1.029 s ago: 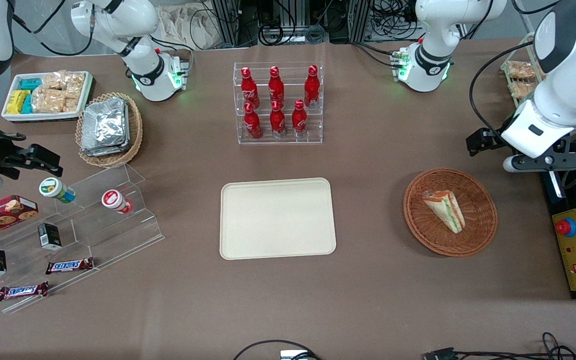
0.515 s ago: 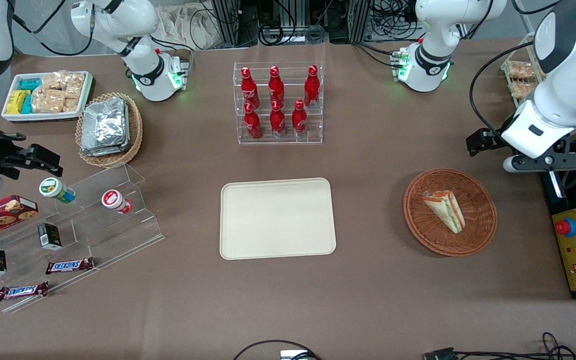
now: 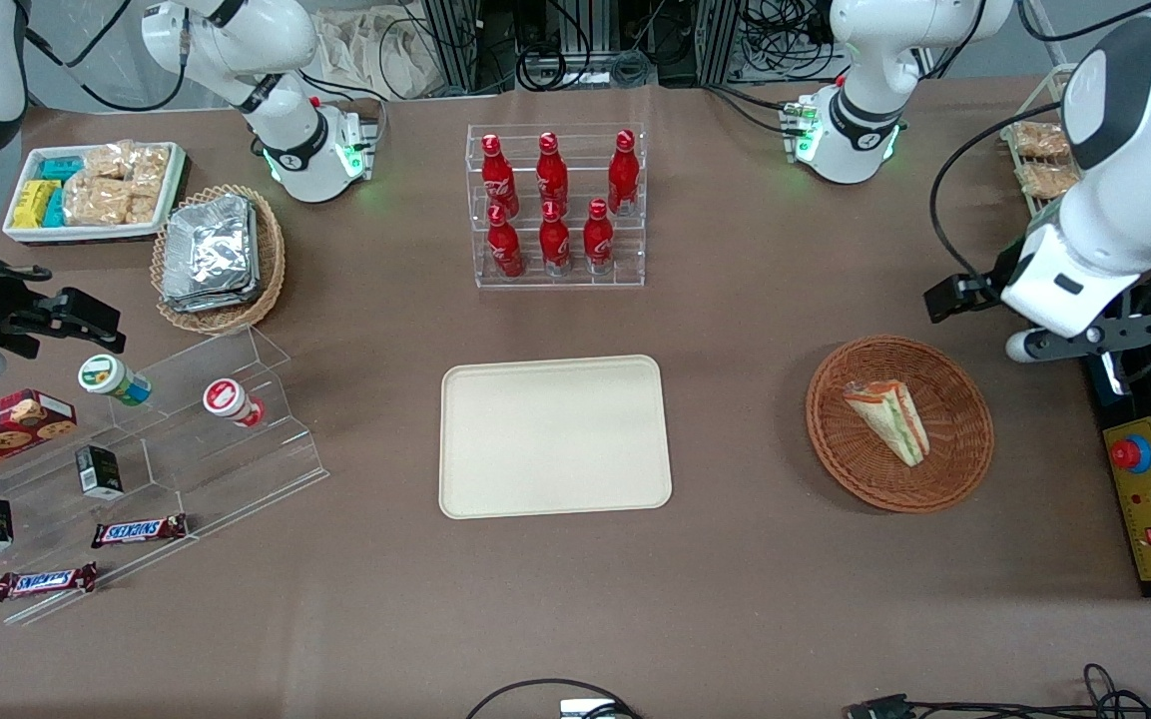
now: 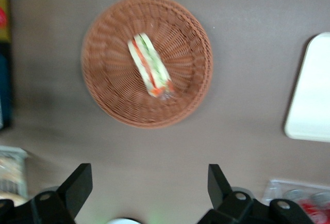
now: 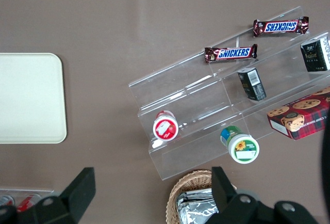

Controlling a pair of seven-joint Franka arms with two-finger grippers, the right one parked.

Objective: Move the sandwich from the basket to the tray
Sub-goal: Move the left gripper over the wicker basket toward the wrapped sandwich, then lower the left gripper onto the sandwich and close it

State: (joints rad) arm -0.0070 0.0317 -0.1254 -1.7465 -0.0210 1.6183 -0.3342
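Note:
The sandwich, a white wedge with green and orange-red filling, lies in the reddish-brown woven basket. The cream tray sits mid-table with nothing on it, toward the parked arm's end from the basket. My gripper hangs above the table beside the basket, slightly farther from the front camera and toward the working arm's end. In the left wrist view the gripper is open wide with only bare table between its fingers; the sandwich, the basket and a corner of the tray show too.
A clear rack of red bottles stands farther from the front camera than the tray. A yellow control box with a red button lies at the working arm's end. Snack shelves and a foil-packet basket are toward the parked arm's end.
My arm has shifted a little, bringing the gripper slightly nearer the basket. The sandwich, basket and tray have not moved.

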